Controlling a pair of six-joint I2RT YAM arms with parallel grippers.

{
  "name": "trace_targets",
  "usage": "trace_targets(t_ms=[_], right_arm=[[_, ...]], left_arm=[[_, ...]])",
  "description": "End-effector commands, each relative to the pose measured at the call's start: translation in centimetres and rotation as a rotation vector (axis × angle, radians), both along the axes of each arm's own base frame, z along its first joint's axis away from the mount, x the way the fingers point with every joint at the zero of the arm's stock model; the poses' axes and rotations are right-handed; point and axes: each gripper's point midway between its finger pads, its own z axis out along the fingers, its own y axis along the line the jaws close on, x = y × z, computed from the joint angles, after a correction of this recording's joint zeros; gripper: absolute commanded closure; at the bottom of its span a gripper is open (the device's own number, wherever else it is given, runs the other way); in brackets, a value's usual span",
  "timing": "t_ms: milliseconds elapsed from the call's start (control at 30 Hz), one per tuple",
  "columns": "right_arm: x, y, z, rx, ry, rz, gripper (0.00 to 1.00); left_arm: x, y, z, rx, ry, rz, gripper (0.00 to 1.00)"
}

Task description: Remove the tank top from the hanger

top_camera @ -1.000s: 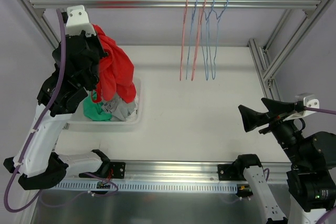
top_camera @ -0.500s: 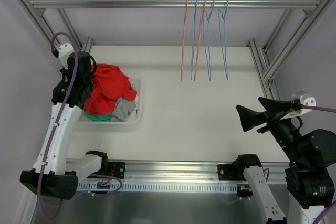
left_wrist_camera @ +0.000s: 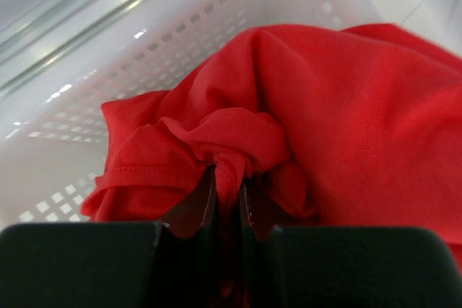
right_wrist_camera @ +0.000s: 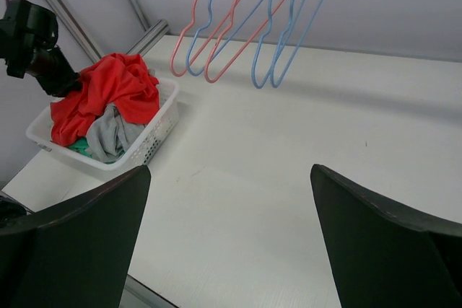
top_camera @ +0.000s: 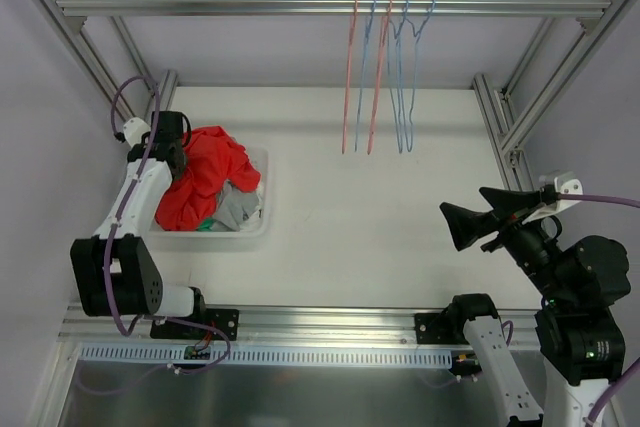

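The red tank top (top_camera: 205,172) lies bunched in the white basket (top_camera: 262,209) at the left of the table, off any hanger. My left gripper (top_camera: 178,159) is shut on a fold of the red tank top (left_wrist_camera: 238,142) at the basket's far left side. Several bare pink and blue hangers (top_camera: 385,67) hang from the top rail; they also show in the right wrist view (right_wrist_camera: 245,27). My right gripper (top_camera: 470,225) is open and empty, held above the table at the right, far from the basket.
The basket (right_wrist_camera: 155,131) also holds grey (top_camera: 238,209) and green (top_camera: 205,225) clothes under the red one. Aluminium frame posts (top_camera: 505,117) stand along the table's right and left sides, with a rail (top_camera: 300,322) along the near edge.
My left gripper has come down from high above the basket, lowering the red tank top into it. The right arm has shifted slightly left.
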Motion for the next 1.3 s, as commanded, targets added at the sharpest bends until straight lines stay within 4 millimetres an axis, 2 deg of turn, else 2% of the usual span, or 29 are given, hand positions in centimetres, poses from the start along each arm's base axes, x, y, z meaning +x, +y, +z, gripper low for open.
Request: trace_targets(t_ms=[0, 67, 167, 200, 300, 400, 433, 500, 533, 667, 733, 767, 800, 900, 933, 967, 1033, 1067, 1100, 1167, 1200, 1267], right_arm=[[-0.3, 0.9, 0.5, 0.028, -0.028, 0.05, 0.0], [-0.2, 1.0, 0.1, 0.034, -0.018, 0.059, 0.01], [-0.2, 1.2, -0.3, 0.036, -0.013, 0.07, 0.01], [-0.2, 1.3, -0.3, 0.037, -0.011, 0.073, 0.0], [-0.2, 1.3, -0.4, 0.034, -0.011, 0.076, 0.01], [-0.3, 1.4, -0.3, 0.033, -0.012, 0.08, 0.01], [-0.2, 1.4, -0.3, 0.034, -0.008, 0.082, 0.0], [-0.1, 1.4, -0.5, 0.031, -0.005, 0.082, 0.0], [0.1, 1.4, -0.6, 0.03, 0.001, 0.079, 0.01], [0.9, 1.3, -1.2, 0.026, 0.032, 0.067, 0.01], [1.6, 0.9, -1.8, 0.018, 0.07, 0.042, 0.0], [1.9, 0.7, -2.2, 0.007, 0.087, 0.029, 0.0], [2.2, 0.1, -2.5, -0.004, 0.11, -0.007, 0.01], [3.1, -1.4, -4.1, -0.056, 0.192, -0.092, 0.0], [2.9, -1.7, -3.6, -0.069, 0.191, -0.11, 0.01], [2.9, -2.1, -4.2, -0.086, 0.228, -0.126, 0.01], [2.8, -3.3, -4.2, -0.108, 0.236, -0.191, 0.01], [2.6, -3.8, -3.8, -0.113, 0.228, -0.217, 0.0], [2.2, -4.1, -4.1, -0.124, 0.241, -0.234, 0.01], [1.6, -5.0, -4.4, -0.149, 0.25, -0.271, 0.01], [1.3, -5.3, -4.5, -0.155, 0.248, -0.283, 0.0], [0.9, -5.6, -4.9, -0.159, 0.262, -0.298, 0.01]], left_arm=[[1.7, -1.5, -1.8, -0.099, 0.003, -0.009, 1.0], [1.0, -1.4, -4.1, -0.104, 0.056, 0.027, 1.0], [0.3, -1.0, -6.1, -0.106, 0.108, 0.063, 1.0], [0.0, -1.0, -6.6, -0.107, 0.121, 0.066, 1.0], [-0.5, -0.7, -6.0, -0.095, 0.098, 0.083, 0.97], [-0.3, 0.2, -2.9, -0.048, 0.017, 0.09, 0.85], [-0.2, 0.3, -1.3, -0.037, -0.022, 0.081, 0.74], [0.0, 0.5, 1.7, -0.011, -0.091, 0.055, 0.61], [-0.1, 0.6, 2.7, 0.004, -0.105, 0.036, 0.51], [-0.5, 0.6, 7.8, 0.044, -0.219, -0.011, 0.29], [-0.9, 0.3, 10.0, 0.064, -0.256, -0.064, 0.23], [-0.9, 0.2, 11.5, 0.07, -0.287, -0.088, 0.17], [-0.9, -0.6, 12.7, 0.055, -0.314, -0.142, 0.03], [-0.8, -2.7, 16.0, 0.057, -0.362, -0.329, 0.01], [-0.8, -4.8, 16.5, 0.008, -0.381, -0.448, 0.01], [-1.8, -5.8, 17.4, 0.017, -0.387, -0.526, 0.01], [-3.1, -7.4, 17.9, 0.008, -0.39, -0.633, 0.01], [-4.0, -8.2, 17.9, 0.015, -0.378, -0.701, 0.01], [-6.0, -8.3, 18.1, 0.029, -0.378, -0.714, 0.01], [-7.9, -8.4, 17.5, 0.053, -0.364, -0.74, 0.01], [-9.8, -8.6, 18.2, 0.072, -0.406, -0.751, 0.01], [-11.8, -9.6, 17.2, 0.056, -0.416, -0.807, 0.01]])
